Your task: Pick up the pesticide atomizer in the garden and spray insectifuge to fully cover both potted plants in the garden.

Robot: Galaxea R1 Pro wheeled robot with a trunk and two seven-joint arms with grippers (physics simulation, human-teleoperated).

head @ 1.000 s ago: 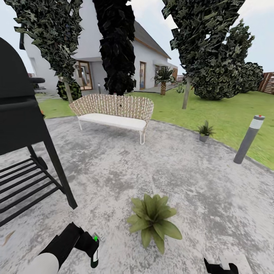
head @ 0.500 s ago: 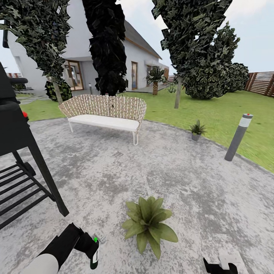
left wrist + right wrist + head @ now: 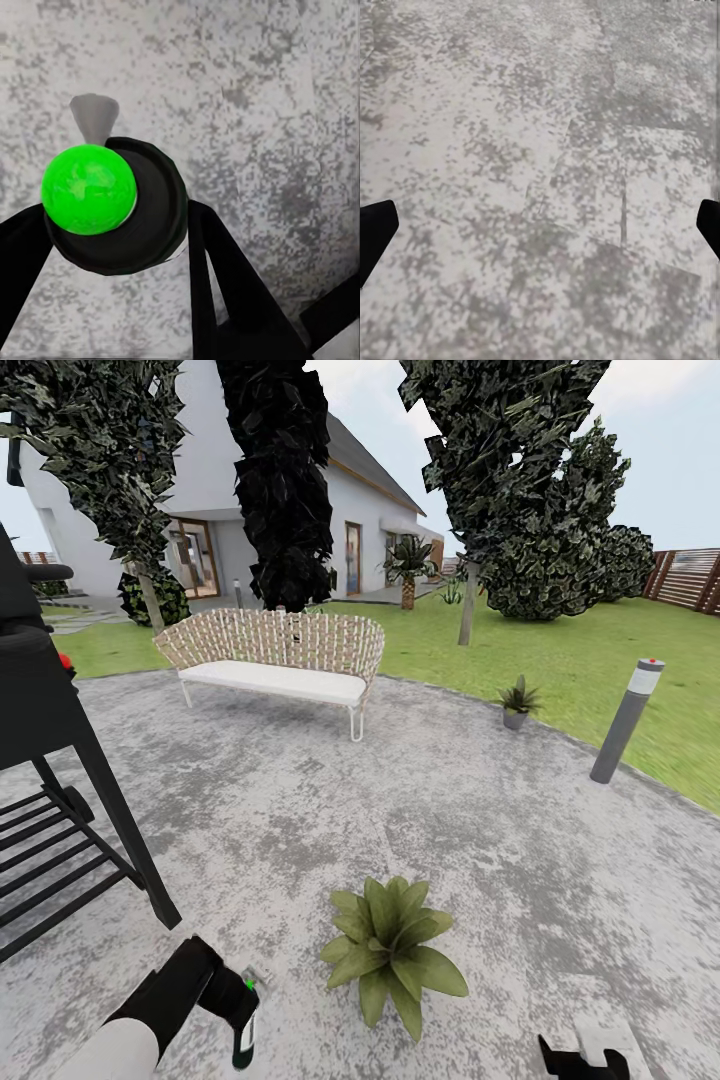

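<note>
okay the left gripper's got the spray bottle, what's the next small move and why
Probably swing the left gripper toward the near potted plant and aim the pesticide atomizer at its leaves. The gripper is shut on the bottle, which hangs upright over bare patio, off to the plant's side. The far potted plant by the lawn edge can wait.

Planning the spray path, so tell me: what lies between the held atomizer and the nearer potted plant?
Head view: bare mottled patio separates the pesticide atomizer, held in the left gripper, from the nearer potted plant.
</note>
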